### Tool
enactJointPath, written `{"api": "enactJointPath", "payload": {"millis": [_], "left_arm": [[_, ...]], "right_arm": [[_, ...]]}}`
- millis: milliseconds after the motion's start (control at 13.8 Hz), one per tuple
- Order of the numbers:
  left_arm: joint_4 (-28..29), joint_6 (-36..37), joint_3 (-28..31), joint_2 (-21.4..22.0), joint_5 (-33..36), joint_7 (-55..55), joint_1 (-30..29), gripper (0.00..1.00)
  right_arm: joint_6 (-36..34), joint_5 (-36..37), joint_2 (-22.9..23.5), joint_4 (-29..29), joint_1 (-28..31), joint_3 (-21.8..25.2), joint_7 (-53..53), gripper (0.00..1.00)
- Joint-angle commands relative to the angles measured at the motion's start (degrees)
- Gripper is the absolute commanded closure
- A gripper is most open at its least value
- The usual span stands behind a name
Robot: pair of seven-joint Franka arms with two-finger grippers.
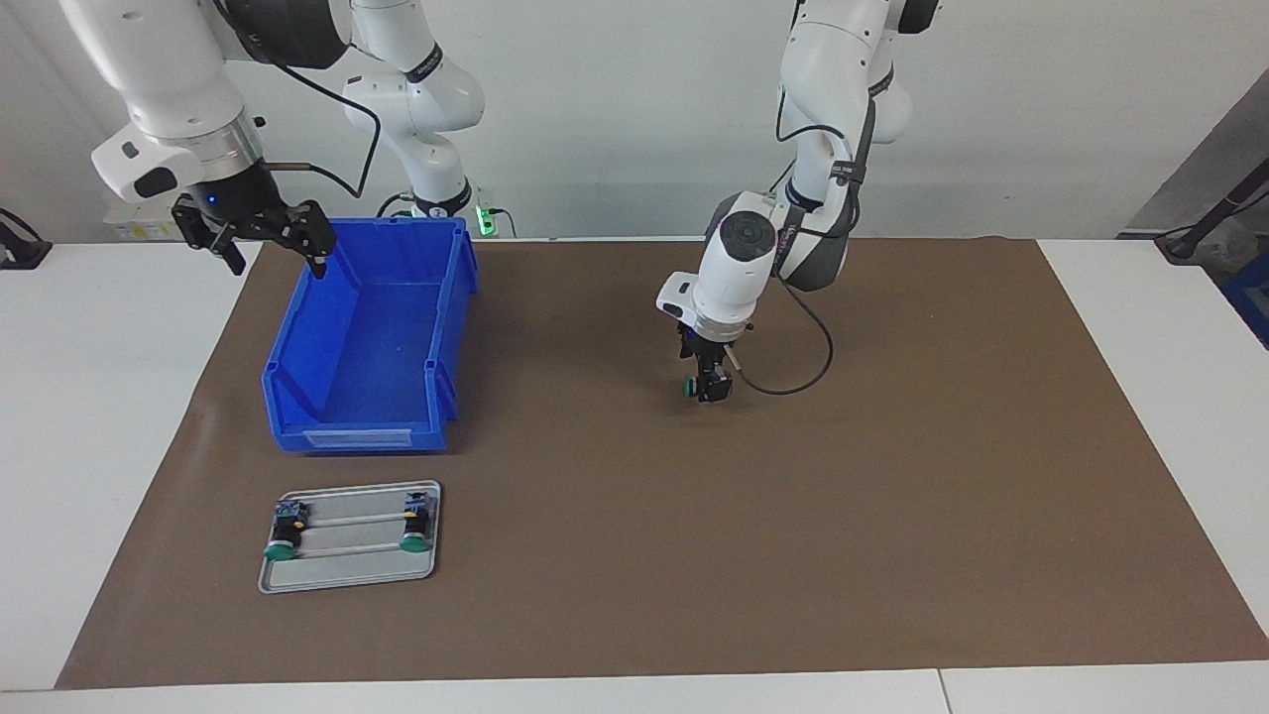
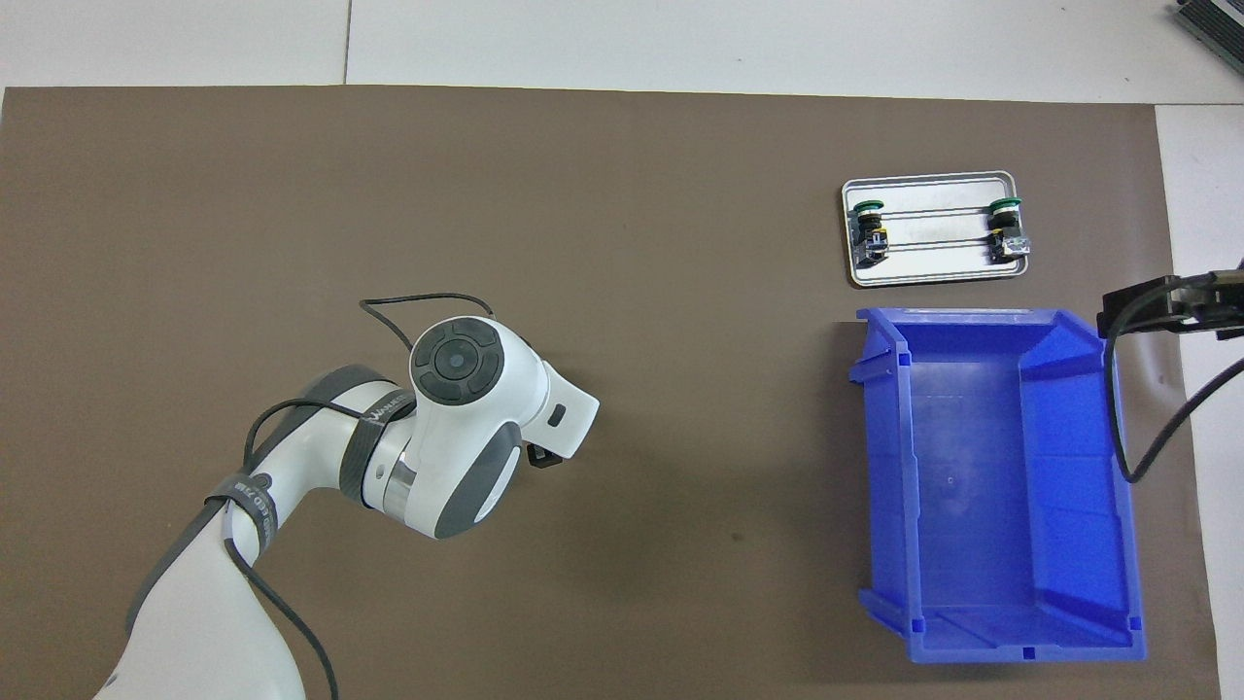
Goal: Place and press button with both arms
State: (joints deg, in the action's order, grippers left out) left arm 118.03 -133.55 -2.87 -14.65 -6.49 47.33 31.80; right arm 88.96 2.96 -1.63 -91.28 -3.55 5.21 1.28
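Observation:
A button lies on its side on the brown mat, and only its green cap shows. My left gripper is down at the mat over the button's body, touching or nearly touching it. In the overhead view the left arm's wrist hides the button. My right gripper is open and empty, up over the blue bin's rim at the right arm's end; it also shows in the overhead view.
A metal tray lies farther from the robots than the bin and holds two more green-capped buttons. The tray and the bin also show in the overhead view.

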Motion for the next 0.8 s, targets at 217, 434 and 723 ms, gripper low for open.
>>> {"api": "enactJointPath", "payload": {"millis": [217,434,723], "left_arm": [[1.32,-2.5,0.93,-1.0,1.48,-1.37,0.98,0.08],[2.81,-4.35,0.93,-1.09,1.57,-2.33,1.07,0.17],[2.38,-4.27,0.93,-1.17,1.48,-2.33,0.98,0.35]], "right_arm": [[-2.3,-1.38,0.13,1.46,0.73,-0.29,1.18,0.0],[-2.13,-1.38,0.13,1.46,0.47,-0.29,1.79,0.0],[-1.78,-0.07,0.04,1.11,0.21,-0.29,1.8,0.0]]}}
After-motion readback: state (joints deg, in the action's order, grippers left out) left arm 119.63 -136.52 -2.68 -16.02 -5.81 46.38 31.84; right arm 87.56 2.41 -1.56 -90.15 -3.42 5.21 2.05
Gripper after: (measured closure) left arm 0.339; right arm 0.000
